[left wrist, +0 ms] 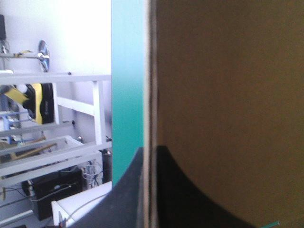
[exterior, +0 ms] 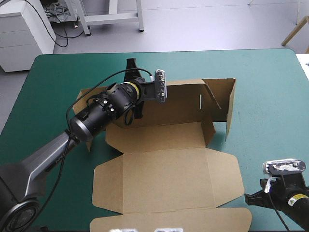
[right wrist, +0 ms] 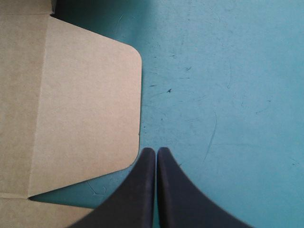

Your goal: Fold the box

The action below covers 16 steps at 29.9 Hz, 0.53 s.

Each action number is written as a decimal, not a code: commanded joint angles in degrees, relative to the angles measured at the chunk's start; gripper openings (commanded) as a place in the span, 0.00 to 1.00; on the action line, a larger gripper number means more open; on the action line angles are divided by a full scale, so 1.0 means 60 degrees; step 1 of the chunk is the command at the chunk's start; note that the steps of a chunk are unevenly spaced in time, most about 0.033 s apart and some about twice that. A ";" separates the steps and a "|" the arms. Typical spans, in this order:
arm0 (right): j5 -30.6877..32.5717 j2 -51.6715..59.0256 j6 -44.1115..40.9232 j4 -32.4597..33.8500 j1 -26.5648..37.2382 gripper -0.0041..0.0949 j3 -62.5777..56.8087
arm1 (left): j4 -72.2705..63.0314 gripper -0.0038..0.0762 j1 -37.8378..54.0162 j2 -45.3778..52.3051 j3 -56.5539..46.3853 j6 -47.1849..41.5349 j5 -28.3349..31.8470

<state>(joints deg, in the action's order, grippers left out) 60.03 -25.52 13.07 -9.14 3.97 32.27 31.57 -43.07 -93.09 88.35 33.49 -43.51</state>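
Note:
The brown box (exterior: 164,164) lies in the middle of the table, its lid flat toward the front. Its far wall (exterior: 188,101) and right wall (exterior: 231,108) stand raised. My left gripper (exterior: 134,77) is at the left part of the far wall. In the left wrist view the wall's edge (left wrist: 151,71) runs between the two black fingers, so that gripper (left wrist: 148,190) is shut on the box. My right gripper (exterior: 248,198) is low at the table's front right, shut on nothing. In its own view the right gripper (right wrist: 156,159) points at bare cover beside the lid's rounded side flap (right wrist: 85,104).
The teal-green table (exterior: 270,87) shows bare cover to the right of the box and along the far edge. The left arm's body (exterior: 96,116) lies across the box's left end. A front lid flap (exterior: 169,220) reaches close to the table's near edge.

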 commanded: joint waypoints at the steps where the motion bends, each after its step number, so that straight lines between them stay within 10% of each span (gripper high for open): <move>1: -0.0421 -0.0078 0.0071 -0.0123 0.0072 0.04 0.0247 | 0.1057 0.04 -0.0544 0.0423 0.0303 -0.0374 0.0740; 16: -0.0377 -0.0078 0.0679 -0.0123 0.0072 0.04 0.0247 | 0.8505 0.04 -0.2765 0.0633 -0.2774 -0.7528 0.0407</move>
<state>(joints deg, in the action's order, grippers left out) 60.19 -25.52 15.18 -9.28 3.97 32.27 71.05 -57.80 -92.72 73.14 -2.92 -41.34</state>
